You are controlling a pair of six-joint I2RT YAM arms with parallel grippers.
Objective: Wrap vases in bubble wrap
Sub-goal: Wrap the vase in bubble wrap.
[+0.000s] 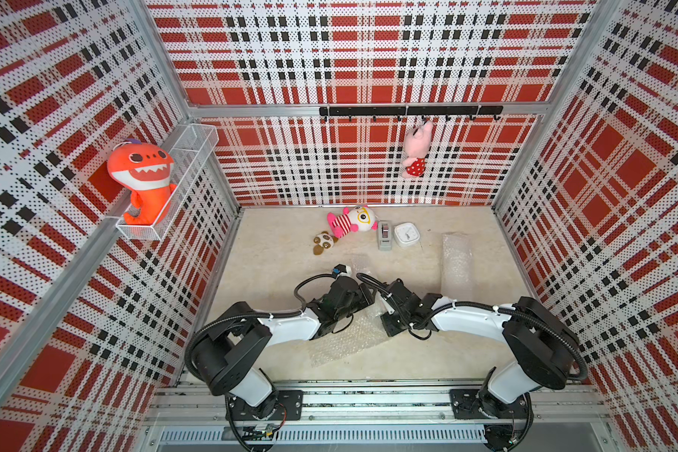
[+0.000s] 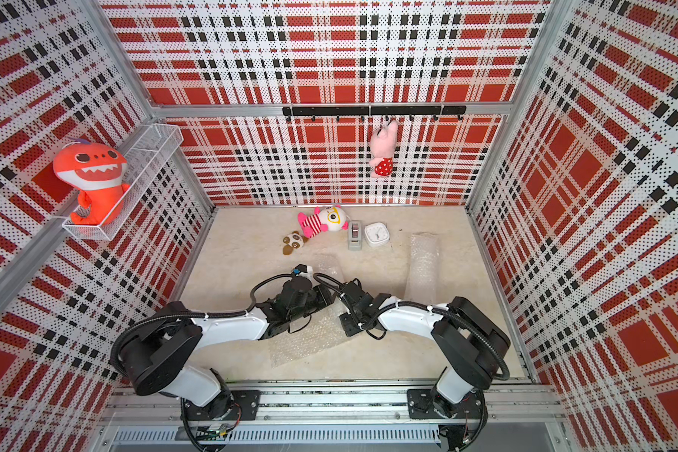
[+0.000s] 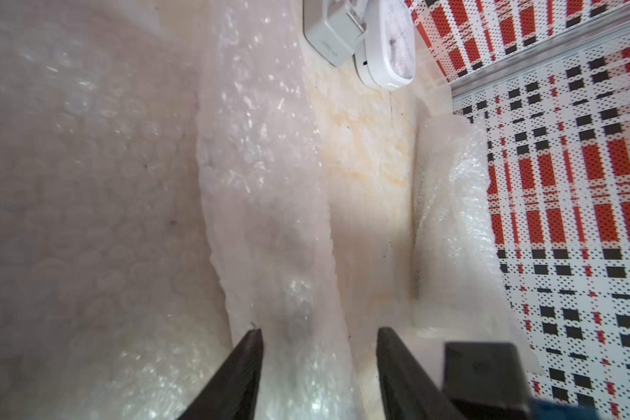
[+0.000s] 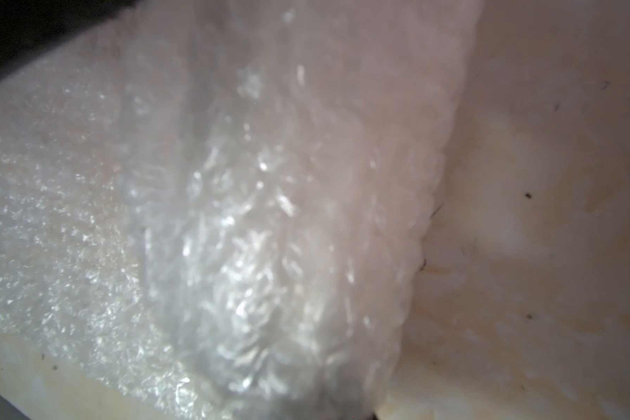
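My left claw (image 3: 320,330) is open, with its two black fingers (image 3: 248,363) apart on either side of a rolled-up fold of bubble wrap (image 3: 270,218). My right claw (image 1: 384,309) is clenched tight. Its camera shows only blurry wrap close up, so I cannot tell if it pinches anything. In both top views the two claws meet over this sheet, which lies on the desk (image 1: 275,250) near the arms. A second roll of bubble wrap (image 1: 456,266) sits well apart, toward the right wall. I cannot tell if a vase is inside either one.
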